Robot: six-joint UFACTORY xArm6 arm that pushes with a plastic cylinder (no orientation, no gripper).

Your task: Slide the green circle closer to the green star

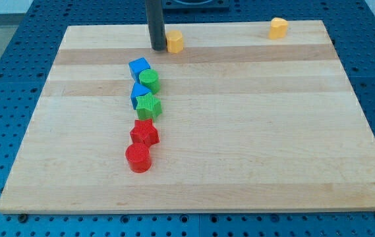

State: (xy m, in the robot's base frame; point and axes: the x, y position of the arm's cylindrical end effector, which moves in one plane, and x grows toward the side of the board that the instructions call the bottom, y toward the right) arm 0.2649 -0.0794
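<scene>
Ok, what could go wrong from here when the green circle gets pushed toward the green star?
My tip sits at the view's top, beside a yellow block, so moving off could nudge it.
A blue cube touches the green circle; approaching from above may shove the cube instead.
Another blue block is wedged between the circle and the green star, which may slide into the red star.

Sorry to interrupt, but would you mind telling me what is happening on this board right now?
My tip rests near the view's top, beside a yellow block, well above the green circle. The green star lies just below the circle, a blue block between them at their left. The push has not begun.
</scene>
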